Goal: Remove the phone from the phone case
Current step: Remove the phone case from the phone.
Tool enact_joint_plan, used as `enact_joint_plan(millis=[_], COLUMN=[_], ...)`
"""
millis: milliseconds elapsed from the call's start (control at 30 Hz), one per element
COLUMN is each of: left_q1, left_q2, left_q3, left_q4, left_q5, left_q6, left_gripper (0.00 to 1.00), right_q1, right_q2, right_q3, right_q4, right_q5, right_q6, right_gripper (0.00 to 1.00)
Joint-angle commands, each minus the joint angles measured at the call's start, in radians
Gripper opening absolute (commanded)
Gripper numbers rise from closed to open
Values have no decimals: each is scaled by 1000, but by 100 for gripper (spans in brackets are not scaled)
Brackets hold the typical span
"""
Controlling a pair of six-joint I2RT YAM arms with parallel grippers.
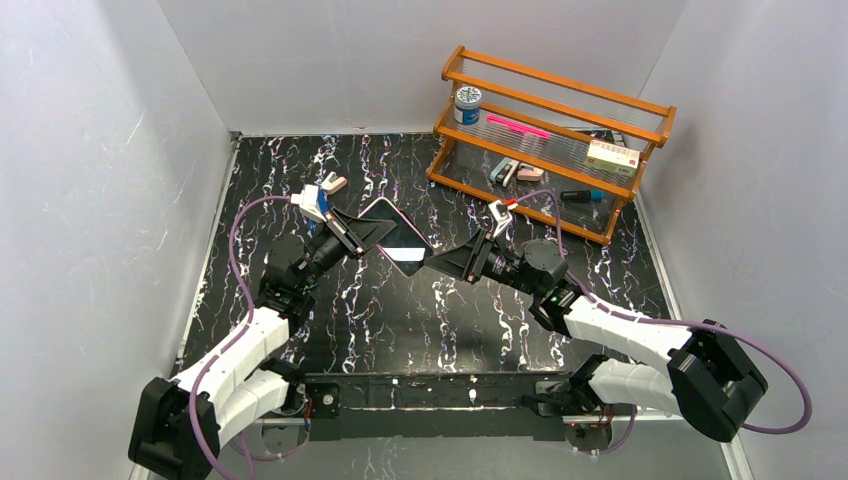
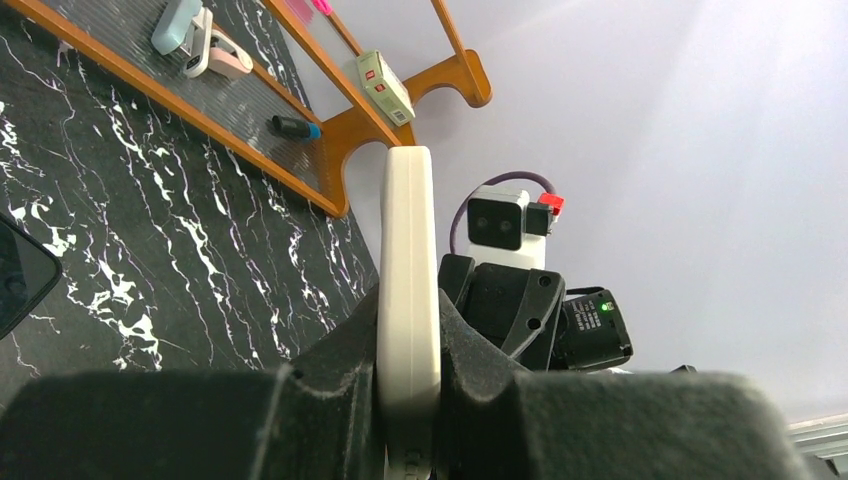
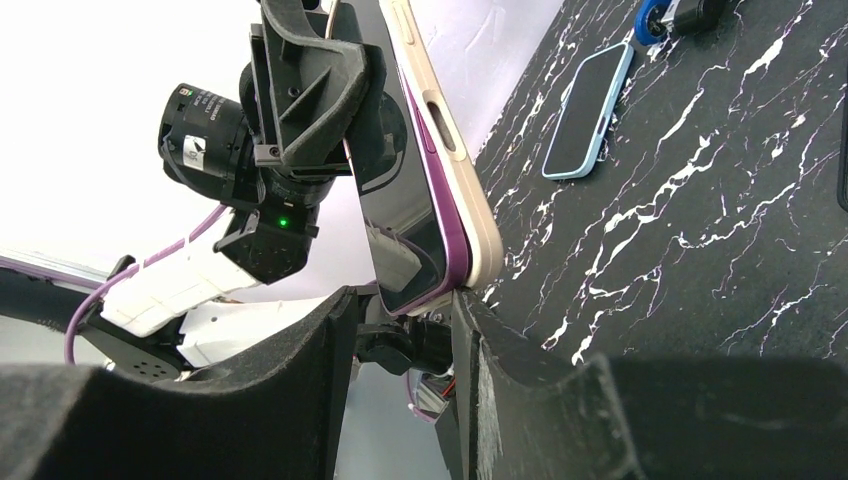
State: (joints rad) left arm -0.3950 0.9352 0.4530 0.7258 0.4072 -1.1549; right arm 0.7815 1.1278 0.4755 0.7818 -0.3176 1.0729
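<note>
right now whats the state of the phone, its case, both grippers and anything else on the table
phone: still inside its case, held off the table
phone case: still on the phone, clamped at one edge
left gripper: shut on the phone case
right gripper: fingers astride the phone's lower corner, grip unclear
second phone: flat on the table, screen up, blue case

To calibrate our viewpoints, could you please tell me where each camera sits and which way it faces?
Top external: above, behind the robot, looking down at the black marbled table; left arm and right arm show.
Left wrist: looks along the cream phone case toward the wooden rack; own left pincer clamps it.
Right wrist: faces the left arm; own right pincer is part open around the case.
Shared: all views show the case.
</note>
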Motion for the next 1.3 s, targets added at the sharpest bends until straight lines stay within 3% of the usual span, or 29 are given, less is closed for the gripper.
enact_joint_plan(millis=[0,233,600,700,833,900,967,1033,1133,1267], left_q1=[-18,-61,-219,-227,-234,-234,-232,-232,-231,-231], left_q2=[-9,2,11,10,31,14,-25,-65,-95,-101], left_q3=[-4,6,-17,-27,-32,-47,-73,-97,-125,-159], left_q4=[69,69,147,149,150,152,147,131,119,117], left_q5=[1,7,-50,-50,-36,-51,-101,-147,-183,-201], left_q6=[27,43,-79,-58,-3,45,98,134,168,195], left_gripper=[0,0,0,0,0,12,41,66,75,77], right_q1=[8,8,8,6,1,-9,-23,-35,-40,-43], right_q2=[-14,0,78,75,80,84,76,59,29,-4], right_q3=[35,23,1,10,31,33,28,21,16,-2], right_q4=[86,127,302,324,337,354,362,358,332,322], right_q5=[-3,20,27,22,24,23,24,32,47,84], right_q6=[26,35,54,54,62,80,97,108,118,136], right_gripper=[47,47,44,41,26,14,3,1,1,1])
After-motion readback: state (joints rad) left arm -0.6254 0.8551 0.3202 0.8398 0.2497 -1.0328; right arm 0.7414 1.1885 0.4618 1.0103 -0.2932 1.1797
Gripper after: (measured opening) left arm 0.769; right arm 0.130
